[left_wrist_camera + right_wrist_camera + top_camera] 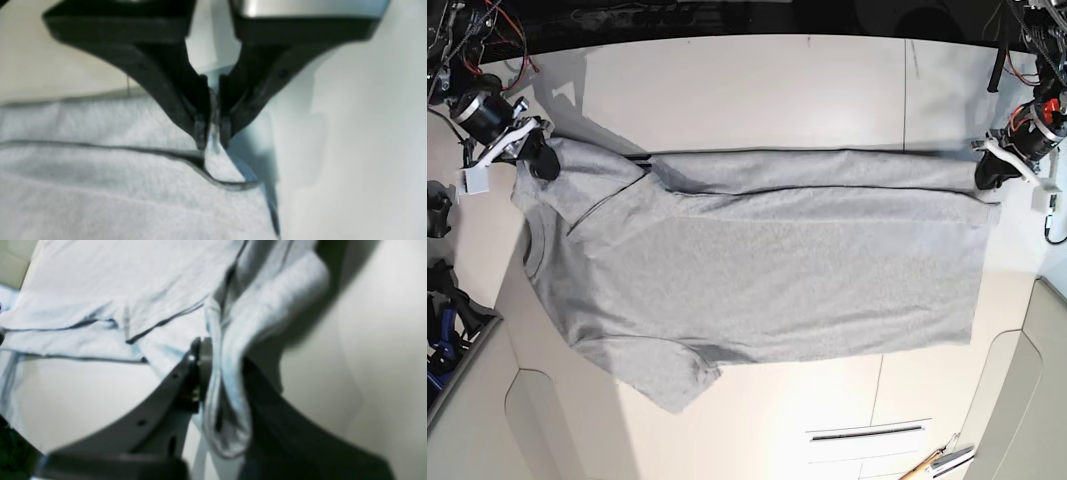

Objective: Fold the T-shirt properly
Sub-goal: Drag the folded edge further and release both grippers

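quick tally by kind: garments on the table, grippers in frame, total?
Garments: 1, the light heather-grey short-sleeved T-shirt spread on the white table.
Grippers: 2, the left gripper pinching the shirt's hem corner and the right gripper pinching fabric at the shoulder end.
Total: 3

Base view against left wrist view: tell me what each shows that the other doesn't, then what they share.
Only the base view shows the whole light grey short-sleeved T-shirt spread across the white table, with the right gripper at the sleeve end. Only the left wrist view shows black fingers closed on a thin fabric edge. Both show the left gripper holding the shirt's far edge.
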`<state>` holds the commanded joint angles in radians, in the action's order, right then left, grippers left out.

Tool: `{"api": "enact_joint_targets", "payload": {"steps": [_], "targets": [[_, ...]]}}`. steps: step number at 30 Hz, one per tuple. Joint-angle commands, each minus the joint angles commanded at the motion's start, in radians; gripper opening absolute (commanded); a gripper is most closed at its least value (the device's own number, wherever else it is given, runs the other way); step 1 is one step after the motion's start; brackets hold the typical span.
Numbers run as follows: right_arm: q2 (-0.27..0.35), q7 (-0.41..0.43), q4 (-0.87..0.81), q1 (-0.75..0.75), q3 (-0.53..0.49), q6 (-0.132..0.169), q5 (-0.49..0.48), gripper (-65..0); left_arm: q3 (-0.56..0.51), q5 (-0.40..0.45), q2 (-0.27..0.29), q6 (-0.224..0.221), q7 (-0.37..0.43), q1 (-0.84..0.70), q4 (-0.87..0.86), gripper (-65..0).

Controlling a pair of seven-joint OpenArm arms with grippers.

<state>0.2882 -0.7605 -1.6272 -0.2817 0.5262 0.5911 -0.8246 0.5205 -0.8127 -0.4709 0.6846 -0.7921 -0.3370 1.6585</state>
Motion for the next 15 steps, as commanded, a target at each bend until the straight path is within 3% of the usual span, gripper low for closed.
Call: {"api": "enact_joint_targets", "payload": {"steps": [6, 15], "targets": [[0.000, 0.000, -0.056, -0.123, 0.011, 0.000, -0.030, -65.0, 0.005, -0.062, 0.000, 0.001, -0.019, -0.121, 0.063, -65.0], [0.000, 0.000, -0.116, -0.246, 0.029, 0.000, -0.035, -65.0, 0.006, -0.086, 0.000, 0.014, -0.048, -0.204, 0.074, -65.0]]}}
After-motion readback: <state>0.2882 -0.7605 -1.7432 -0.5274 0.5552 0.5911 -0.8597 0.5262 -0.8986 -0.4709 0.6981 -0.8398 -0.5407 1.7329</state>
